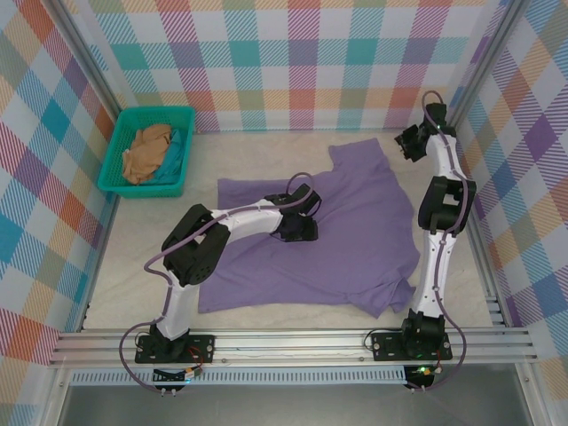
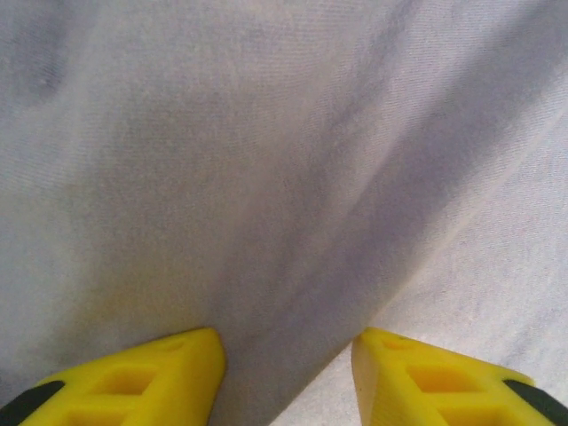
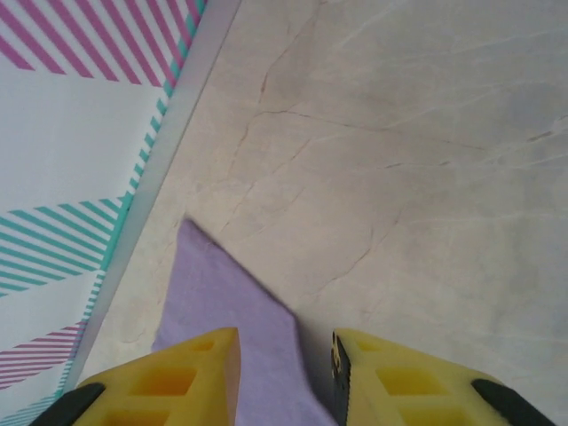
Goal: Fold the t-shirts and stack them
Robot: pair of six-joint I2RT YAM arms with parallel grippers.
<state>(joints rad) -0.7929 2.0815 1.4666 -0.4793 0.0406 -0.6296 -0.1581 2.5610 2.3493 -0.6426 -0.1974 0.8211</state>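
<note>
A lavender t-shirt [image 1: 355,240] lies spread across the middle of the table, rumpled at its near right corner. My left gripper [image 1: 297,226] is down on its centre; in the left wrist view the gripper [image 2: 288,355] stands open, its yellow fingers apart over the cloth [image 2: 266,177], and a shadowed crease runs between them. My right gripper [image 1: 410,142] is at the far right, by the shirt's far corner. In its wrist view it [image 3: 286,355] is open, with a pointed flap of the lavender cloth [image 3: 222,293] lying between the fingers. A tan t-shirt [image 1: 146,153] sits crumpled in the basket.
A teal plastic basket [image 1: 142,189] stands at the far left against the wall, with some blue-green cloth [image 1: 180,153] beside the tan shirt in it. Checked walls close in the table on three sides; the right wall [image 3: 80,133] is close to my right gripper.
</note>
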